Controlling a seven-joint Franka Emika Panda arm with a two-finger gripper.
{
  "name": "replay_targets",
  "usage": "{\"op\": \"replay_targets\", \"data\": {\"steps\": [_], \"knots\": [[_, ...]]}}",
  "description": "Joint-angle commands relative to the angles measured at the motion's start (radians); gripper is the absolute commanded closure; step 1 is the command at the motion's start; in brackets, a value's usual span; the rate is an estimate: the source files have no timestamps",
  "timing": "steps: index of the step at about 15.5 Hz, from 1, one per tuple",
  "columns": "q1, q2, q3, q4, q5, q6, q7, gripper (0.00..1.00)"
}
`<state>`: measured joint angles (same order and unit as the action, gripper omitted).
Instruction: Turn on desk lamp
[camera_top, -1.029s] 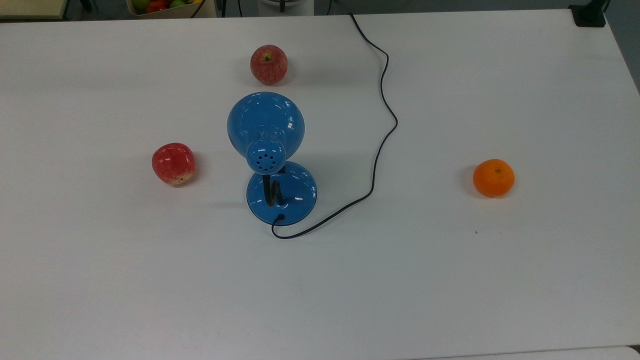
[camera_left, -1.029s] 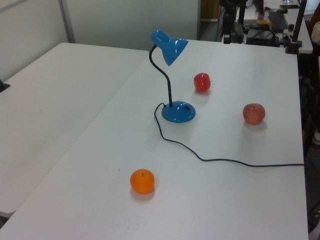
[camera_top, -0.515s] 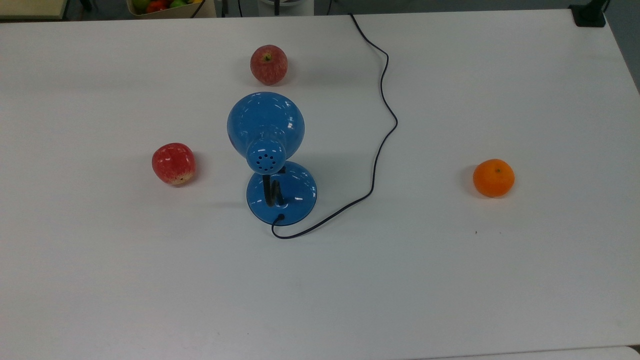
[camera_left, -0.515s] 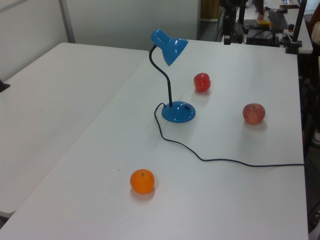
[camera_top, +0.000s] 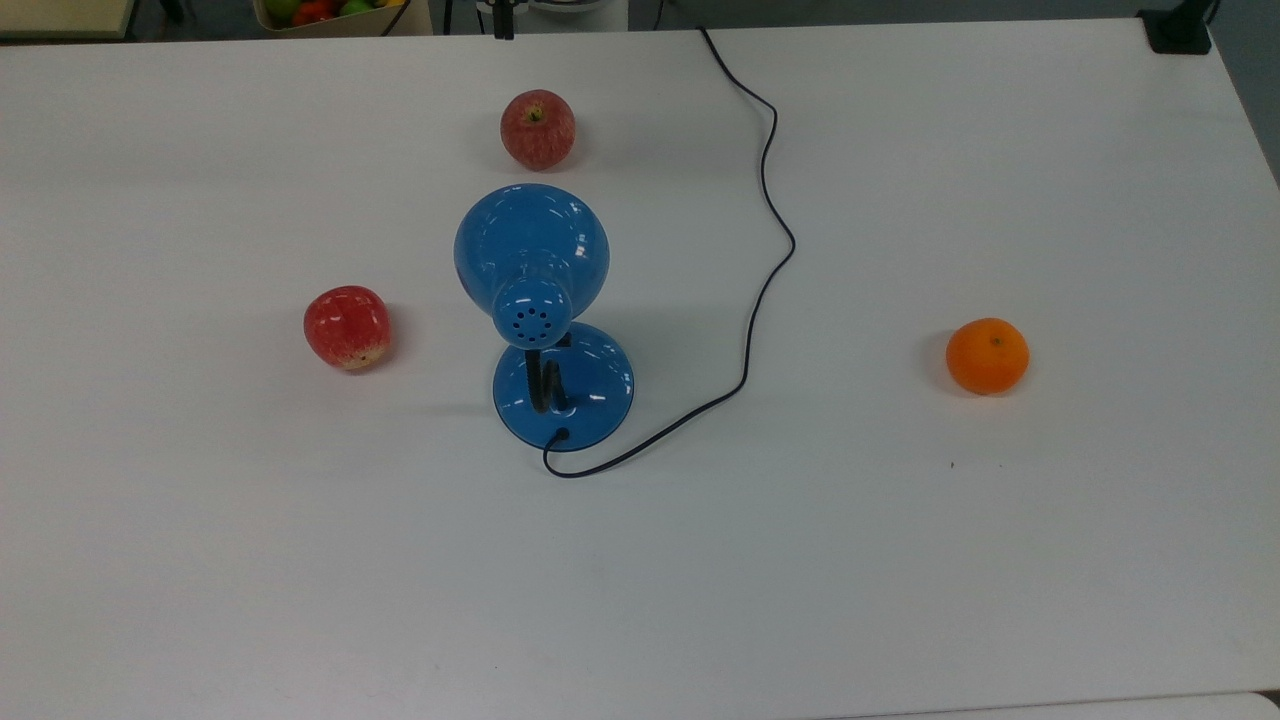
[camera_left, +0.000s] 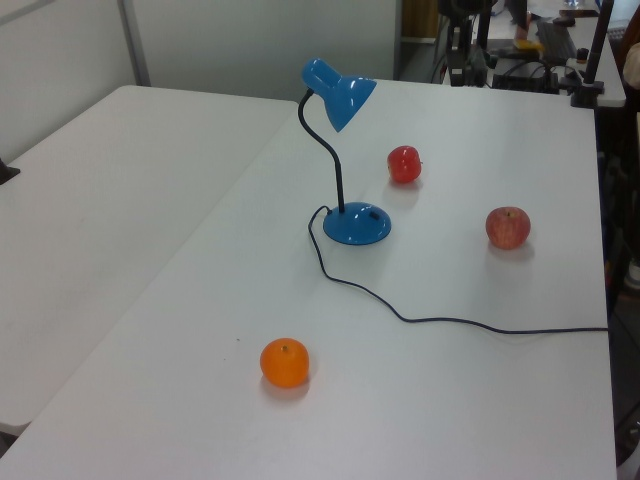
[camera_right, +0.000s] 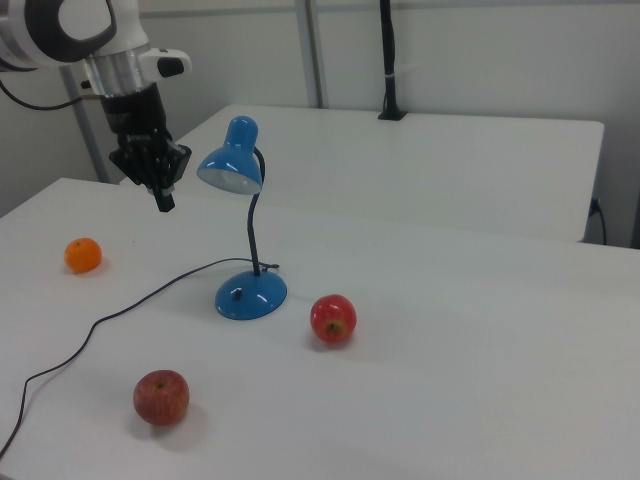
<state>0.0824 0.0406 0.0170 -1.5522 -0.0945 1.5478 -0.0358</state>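
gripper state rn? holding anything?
Gripper: looks shut and empty, hanging in the air off the desk lamp, at the right view's left of the shade, touching nothing.

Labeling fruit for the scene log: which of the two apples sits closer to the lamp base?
The glossy deep-red apple, just off the desk lamp base. The paler streaked apple lies farther out, near the cord.

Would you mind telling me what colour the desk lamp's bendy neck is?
Black; the desk lamp shows its neck best in the left view.
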Motion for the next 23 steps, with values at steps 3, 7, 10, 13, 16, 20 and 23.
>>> {"op": "replay_targets", "data": {"steps": [3,7,10,13,16,20,23], "knots": [[-0.001,-0.001,-0.005,-0.081,0.03,0.069,-0.012,1.0],[-0.001,-0.004,-0.003,-0.227,0.03,0.251,0.013,1.0],[0.002,0.004,-0.003,-0.331,0.03,0.414,0.069,1.0],[0.008,0.021,-0.003,-0.429,0.03,0.601,0.111,1.0],[0.011,0.063,-0.003,-0.473,0.03,0.747,0.116,1.0],[0.011,0.151,-0.002,-0.47,0.029,0.932,0.141,1.0],[0.011,0.198,-0.002,-0.463,0.019,1.034,0.166,1.0]]}}
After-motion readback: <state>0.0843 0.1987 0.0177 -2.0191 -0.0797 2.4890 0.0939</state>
